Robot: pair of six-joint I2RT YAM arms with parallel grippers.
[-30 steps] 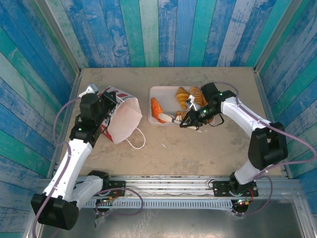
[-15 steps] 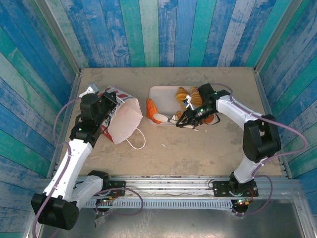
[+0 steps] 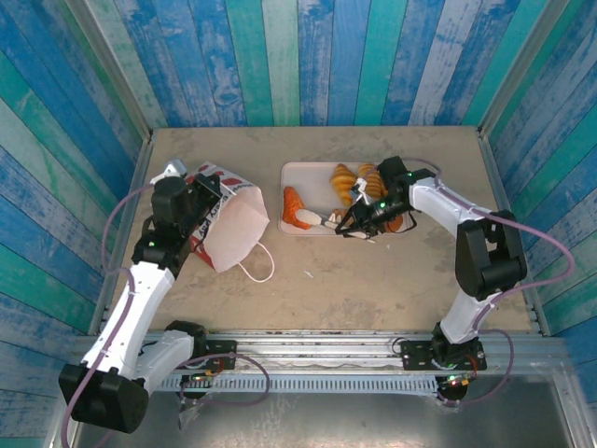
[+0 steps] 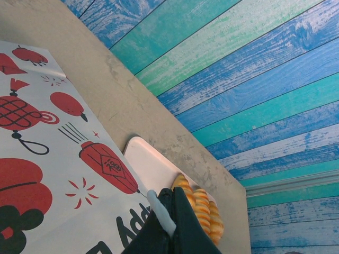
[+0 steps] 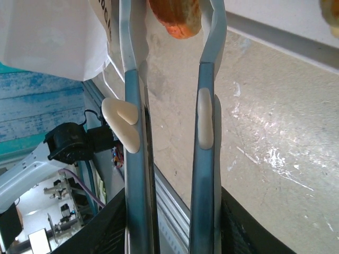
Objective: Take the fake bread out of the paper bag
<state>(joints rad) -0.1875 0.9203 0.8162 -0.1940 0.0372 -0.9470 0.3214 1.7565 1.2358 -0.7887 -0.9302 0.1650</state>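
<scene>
Item 1: L gripper clenched on paper bag rim; bag lies left of pink tray.
Item 2: R gripper's tongs straddle orange fake bread at tray's left end. We can't tell if it's gripped.

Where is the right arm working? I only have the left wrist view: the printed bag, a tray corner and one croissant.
Observer: In the top view, the right end effector is at the near edge of the pink tray.
Operator: Is it carrying anything?
Observer: The right wrist view shows the end of an orange bread piece between the arms of its tongs, which stand apart. I cannot tell whether they press it.
Operator: And the bag's mouth?
Observer: From above, the paper bag lies on its side, its mouth turned toward the near right and its white inside showing.
</scene>
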